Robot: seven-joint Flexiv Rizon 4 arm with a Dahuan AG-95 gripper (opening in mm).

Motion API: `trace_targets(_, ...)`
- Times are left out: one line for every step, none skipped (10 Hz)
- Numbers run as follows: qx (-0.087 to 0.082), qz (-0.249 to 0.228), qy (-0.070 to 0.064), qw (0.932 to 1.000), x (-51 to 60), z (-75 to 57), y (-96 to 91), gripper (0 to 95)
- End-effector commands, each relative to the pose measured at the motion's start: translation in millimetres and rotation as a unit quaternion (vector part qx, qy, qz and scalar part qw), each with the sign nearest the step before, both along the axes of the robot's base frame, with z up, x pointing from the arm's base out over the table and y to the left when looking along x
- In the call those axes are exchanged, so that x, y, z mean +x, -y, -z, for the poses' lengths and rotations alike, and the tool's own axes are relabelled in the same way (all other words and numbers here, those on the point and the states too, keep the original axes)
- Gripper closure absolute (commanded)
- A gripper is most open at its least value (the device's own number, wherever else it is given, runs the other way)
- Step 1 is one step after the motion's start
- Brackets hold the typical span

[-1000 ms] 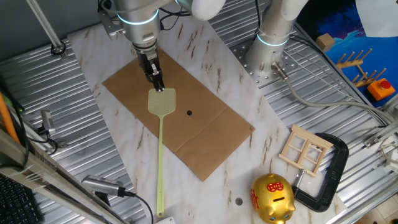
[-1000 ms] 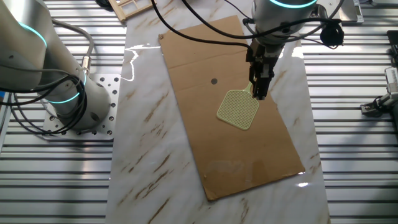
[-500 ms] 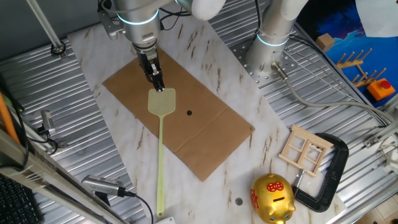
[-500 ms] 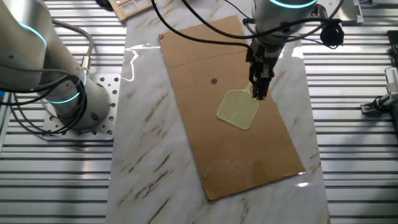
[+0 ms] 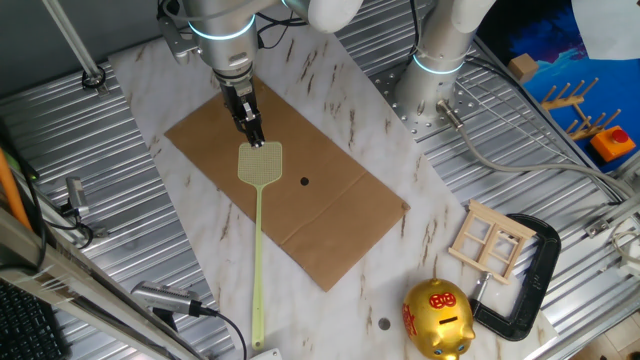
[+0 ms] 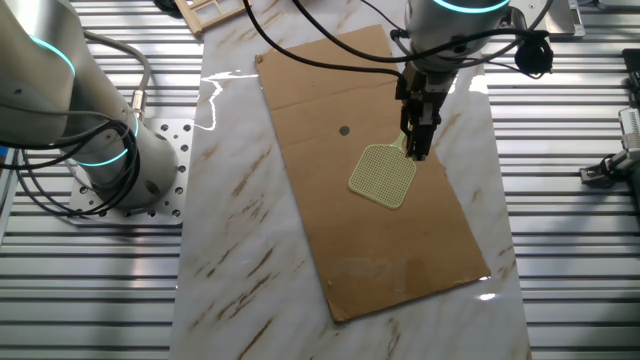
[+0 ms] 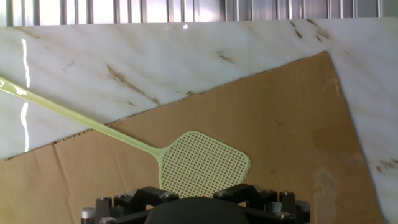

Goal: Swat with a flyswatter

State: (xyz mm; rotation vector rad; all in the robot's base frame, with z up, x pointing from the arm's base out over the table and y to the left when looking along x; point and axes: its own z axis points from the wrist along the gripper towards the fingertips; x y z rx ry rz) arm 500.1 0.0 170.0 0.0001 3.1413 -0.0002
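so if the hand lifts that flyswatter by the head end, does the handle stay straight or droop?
Probably droops some: the flyswatter has a very long, thin handle trailing off the cardboard. Likely light, since the head is open mesh. It lies flat, so it shouldn't roll.

Light is bright and even across all three views, coming from overhead — shadows are short, soft and tucked close under things. In the hand view, the marble tabletop (image 7: 186, 56) carries white glare: a vertical streak at nine o'clock and a small hot spot at twelve o'clock. The other fixed view shows similar specular patches on the marble at ten o'clock and near five o'clock. The cardboard sheet (image 5: 290, 180) is matte and throws back no glare. The ribbed metal surface (image 5: 100, 160) gleams in fine stripes. Focus is sharp in the fixed views — the hand view's dark mount at six o'clock is slightly soft.
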Motion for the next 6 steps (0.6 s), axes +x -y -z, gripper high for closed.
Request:
trace_targets(0.010,-0.042,0.007,0.9991,-0.1,0.0,0.0,95.0)
trace_targets(0.008,-0.042,0.006,0.9991,-0.1,0.0,0.0,95.0)
trace_targets(0.009,-0.042,0.006,0.9991,-0.1,0.0,0.0,95.0)
trace_targets(0.009,-0.041,0.006,0.9991,-0.1,0.0,0.0,95.0)
trace_targets(0.009,-0.043,0.006,0.9990,-0.1,0.0,-0.1,95.0)
trace_targets(0.009,-0.037,0.006,0.9993,-0.1,0.0,-0.1,95.0)
